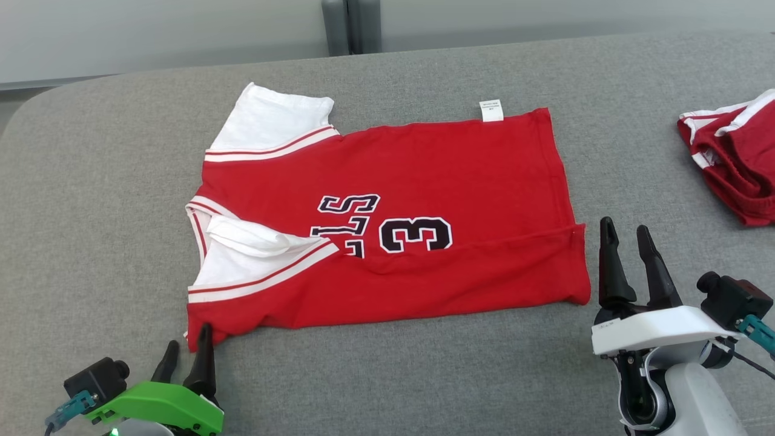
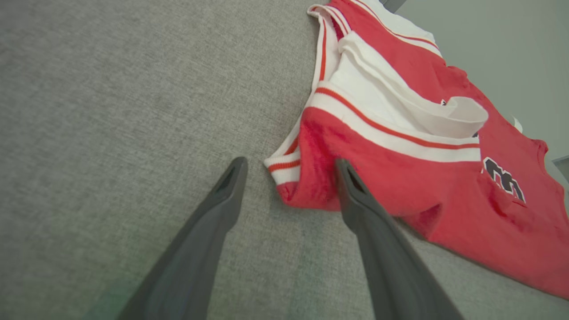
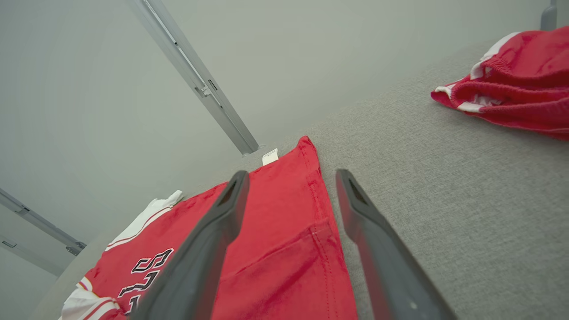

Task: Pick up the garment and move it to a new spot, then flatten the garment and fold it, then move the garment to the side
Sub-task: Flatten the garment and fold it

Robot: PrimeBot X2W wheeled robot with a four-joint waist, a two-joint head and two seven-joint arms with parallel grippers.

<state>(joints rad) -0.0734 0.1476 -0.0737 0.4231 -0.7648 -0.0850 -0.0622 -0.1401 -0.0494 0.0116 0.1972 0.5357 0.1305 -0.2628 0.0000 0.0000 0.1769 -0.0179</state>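
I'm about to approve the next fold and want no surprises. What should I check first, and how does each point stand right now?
1. The left gripper is open: ok.
2. The right gripper is open: ok.
3. The jersey is spread flat, near edge folded over: ok.
4. The near white sleeve is smoothed: not ok, it lies rumpled.
5. The second red garment is apart from the jersey: ok.
6. The left gripper is touching the jersey's corner: cannot tell.
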